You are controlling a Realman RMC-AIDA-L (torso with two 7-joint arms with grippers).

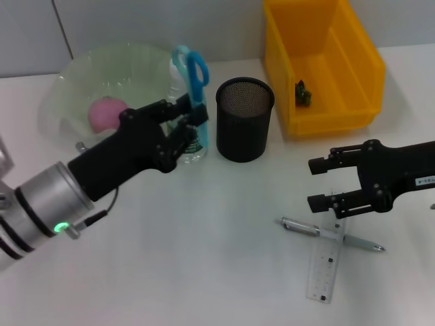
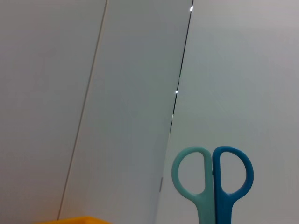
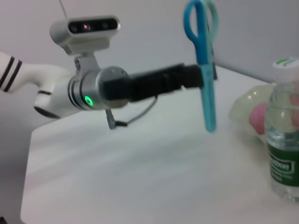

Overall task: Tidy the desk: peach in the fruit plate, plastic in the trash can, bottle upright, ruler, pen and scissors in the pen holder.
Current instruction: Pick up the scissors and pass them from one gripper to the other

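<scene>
My left claw (image 1: 182, 125) pinching scissors (image 1: 192, 76) upright, blades down, raised beside mesh pen holder (image 1: 244, 119) for drop-in. My right claw (image 1: 326, 183) spread, hovering above pen (image 1: 332, 233) and ruler (image 1: 325, 267) on bench (image 1: 204, 258).

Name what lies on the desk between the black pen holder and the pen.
Only bare desk lies between the pen holder and the pen, as the head view shows.
</scene>
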